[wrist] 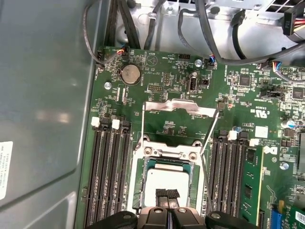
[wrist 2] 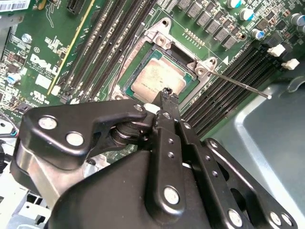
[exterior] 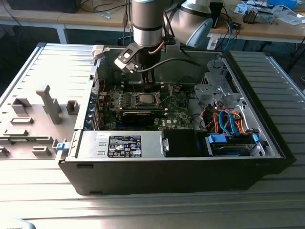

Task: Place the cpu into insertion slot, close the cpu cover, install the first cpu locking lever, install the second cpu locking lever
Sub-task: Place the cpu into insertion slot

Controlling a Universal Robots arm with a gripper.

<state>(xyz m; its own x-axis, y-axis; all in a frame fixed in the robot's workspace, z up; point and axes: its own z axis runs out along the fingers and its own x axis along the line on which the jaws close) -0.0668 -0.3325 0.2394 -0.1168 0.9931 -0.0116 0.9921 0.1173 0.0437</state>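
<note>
The cpu (wrist: 164, 177) seated, cpu cover (wrist: 178, 107) raised.
We see jaws clenched, empty, above the insertion slot (wrist: 167, 151).

Cool, uneven light washes the ribbed silvery metal table (exterior: 143, 210), palest toward its left. The open black computer case (exterior: 167, 176) is dim inside. A soft glare patch lies on the grey sheet-metal wall (wrist: 47, 114) in the first wrist view; the flat silvery-beige square cpu (wrist: 167, 179) gleams pale, perhaps lit from overhead.
</note>
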